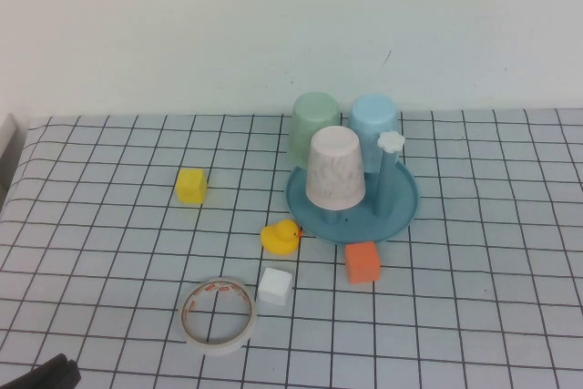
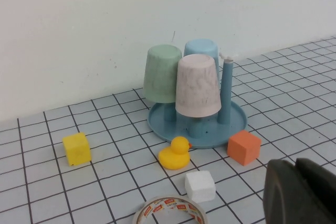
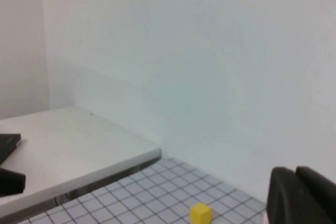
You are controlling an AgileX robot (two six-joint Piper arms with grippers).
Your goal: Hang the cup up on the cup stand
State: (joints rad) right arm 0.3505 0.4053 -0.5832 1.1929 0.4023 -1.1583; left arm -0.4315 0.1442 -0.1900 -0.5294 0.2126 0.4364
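The pale pink cup (image 1: 335, 168) sits upside down over a peg at the front of the blue cup stand (image 1: 405, 211). It also shows in the left wrist view (image 2: 197, 85) on the stand (image 2: 239, 124). One bare peg with a white flower knob (image 1: 391, 141) stands to its right. My left gripper (image 2: 295, 182) is shut and empty, high above the table's front left, well short of the stand. My right gripper (image 3: 296, 195) is shut and empty, out of the high view, facing the wall.
A pale green cup (image 1: 314, 125) and a light blue cup (image 1: 374, 125) hang on the stand's back pegs. On the table lie a yellow cube (image 1: 191, 185), a yellow duck (image 1: 281, 237), a white cube (image 1: 275, 286), an orange cube (image 1: 362, 262) and a tape roll (image 1: 218, 314).
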